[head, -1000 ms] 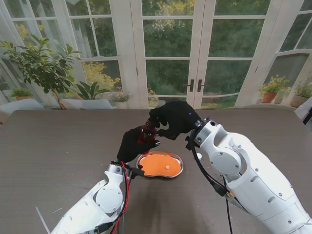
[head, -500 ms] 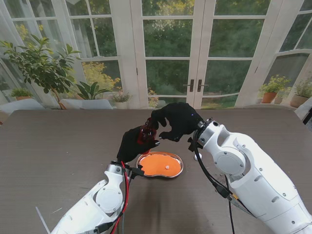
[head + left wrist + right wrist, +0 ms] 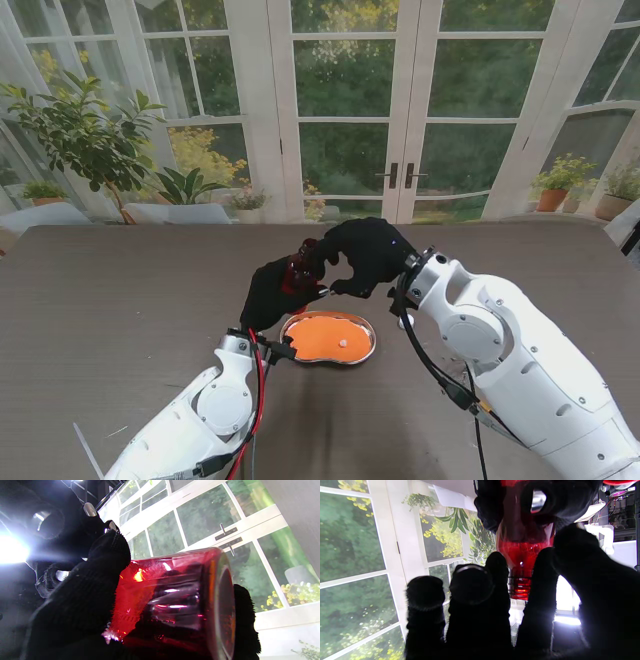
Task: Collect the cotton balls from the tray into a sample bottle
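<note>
My left hand (image 3: 268, 297) is shut on a red see-through sample bottle (image 3: 298, 275), held tilted in the air over the tray's far left edge. The left wrist view shows the bottle (image 3: 175, 592) close up in that hand (image 3: 82, 600). My right hand (image 3: 365, 250) hovers at the bottle's top, thumb and forefinger curved apart with nothing visible between them. From the right wrist, the bottle's threaded neck (image 3: 521, 585) stands between those fingers (image 3: 470, 587). The metal tray (image 3: 372, 340) has an orange liner, and one white cotton ball (image 3: 343, 342) lies on it.
The grey-brown table (image 3: 120, 300) stretches wide on both sides of the tray. A thin white strip (image 3: 85, 450) lies near the front left edge. Glass doors and potted plants (image 3: 85, 130) stand beyond the far edge.
My right hand has shifted slightly right and down, and its fingers have opened a little wider. The left hand and the bottle have stayed in place.
</note>
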Motion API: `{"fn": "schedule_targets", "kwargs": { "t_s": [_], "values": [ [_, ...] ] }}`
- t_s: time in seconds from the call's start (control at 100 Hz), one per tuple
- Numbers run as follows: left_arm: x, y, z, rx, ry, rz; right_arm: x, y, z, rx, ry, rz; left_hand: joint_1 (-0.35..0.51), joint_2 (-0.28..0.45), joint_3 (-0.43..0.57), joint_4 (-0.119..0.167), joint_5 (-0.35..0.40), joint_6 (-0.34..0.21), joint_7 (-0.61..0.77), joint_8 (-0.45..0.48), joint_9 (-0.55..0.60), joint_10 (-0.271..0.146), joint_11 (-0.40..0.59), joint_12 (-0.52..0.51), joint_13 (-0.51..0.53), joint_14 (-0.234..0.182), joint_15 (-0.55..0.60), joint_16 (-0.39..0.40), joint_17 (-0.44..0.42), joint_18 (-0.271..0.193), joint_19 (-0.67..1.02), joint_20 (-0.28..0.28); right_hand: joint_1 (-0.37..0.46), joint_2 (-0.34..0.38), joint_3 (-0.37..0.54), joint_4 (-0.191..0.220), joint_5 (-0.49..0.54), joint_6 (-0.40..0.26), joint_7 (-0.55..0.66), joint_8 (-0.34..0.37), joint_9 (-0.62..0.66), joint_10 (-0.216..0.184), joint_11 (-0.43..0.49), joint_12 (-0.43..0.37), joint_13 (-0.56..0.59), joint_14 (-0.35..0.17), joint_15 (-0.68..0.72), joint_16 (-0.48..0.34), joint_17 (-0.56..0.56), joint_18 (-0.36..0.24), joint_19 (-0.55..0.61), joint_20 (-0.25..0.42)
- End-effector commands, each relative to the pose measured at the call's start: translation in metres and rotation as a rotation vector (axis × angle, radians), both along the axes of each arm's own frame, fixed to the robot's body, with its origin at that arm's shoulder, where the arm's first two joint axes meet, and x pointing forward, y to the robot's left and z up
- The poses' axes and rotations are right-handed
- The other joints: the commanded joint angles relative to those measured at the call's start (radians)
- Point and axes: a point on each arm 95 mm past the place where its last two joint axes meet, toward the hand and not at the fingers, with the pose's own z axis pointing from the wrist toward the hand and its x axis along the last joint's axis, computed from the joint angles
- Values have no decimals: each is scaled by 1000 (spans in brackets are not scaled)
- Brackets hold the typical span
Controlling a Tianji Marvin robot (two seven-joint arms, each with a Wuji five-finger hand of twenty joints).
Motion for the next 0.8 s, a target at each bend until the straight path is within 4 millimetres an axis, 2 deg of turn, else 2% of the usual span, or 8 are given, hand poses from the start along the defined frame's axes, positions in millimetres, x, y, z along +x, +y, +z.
{"fn": "schedule_targets", "kwargs": {
  "t_s": [0.0,0.35,0.49,0.59,0.62,0.69,0.72,0.79],
  "values": [
    [0,-6,6,-10,-10,-21,0,-1,-9,-35,18,4,157,221,292,-20,178,-362,123,8,87,-180,22,-7,26,-71,16,-1,-3,-63,44,6,-22,-36,41,-13,16,35,-41,-20,-24,-5,2,-9,-9,-23,-6,7,-11,-24,0,22],
    [0,-7,5,-9,-6,-24,1,-4,-6,-9,17,-17,157,221,292,-20,178,-362,123,8,88,-179,23,-7,26,-68,15,-1,-2,-62,44,6,-39,-27,36,-1,29,45,-82,-6,-24,4,-2,-19,-7,-14,-4,5,-10,-19,3,22],
    [0,-7,5,-7,-3,-25,1,-6,-6,26,29,-38,158,222,292,-20,179,-361,124,9,88,-179,23,-7,24,-69,15,-1,-5,-62,43,6,-64,-13,24,-3,32,61,-85,-2,-16,11,-6,-24,-6,-8,-6,4,-11,-11,5,23],
    [0,-6,5,-2,-4,-24,2,-8,-9,45,42,-61,158,223,292,-20,178,-362,123,8,87,-178,23,-7,24,-69,15,-1,-4,-62,43,6,-81,9,17,8,27,101,-86,6,-2,15,0,-24,3,-3,-4,3,-4,-7,12,26],
    [0,-6,5,-1,-4,-24,3,-10,-10,50,45,-70,159,222,292,-20,178,-362,123,8,87,-179,23,-7,25,-68,15,-1,-4,-63,43,6,-100,26,13,55,21,134,-105,32,3,15,3,-24,8,-7,-5,2,0,-6,15,27],
    [0,-5,5,2,-6,-24,4,-12,-12,57,48,-93,158,223,292,-20,178,-362,123,8,87,-178,22,-7,24,-68,14,-1,-4,-63,43,6,-121,41,13,112,17,163,-124,72,15,13,5,-24,17,-9,-3,2,8,-4,21,27],
    [0,-5,6,3,-6,-24,5,-13,-13,57,50,-102,158,223,292,-19,178,-362,123,8,87,-179,22,-7,23,-69,14,-1,-4,-63,43,6,-135,55,8,176,9,198,-144,118,21,11,7,-23,22,-14,-4,1,11,-5,23,26],
    [-1,-4,6,7,-8,-24,7,-15,-15,58,58,-119,158,223,291,-20,177,-362,123,8,87,-178,22,-7,24,-69,14,-1,-4,-63,43,6,-139,58,4,179,-5,219,-151,131,23,13,8,-22,24,-10,-3,2,13,-4,26,26]
  ]
}}
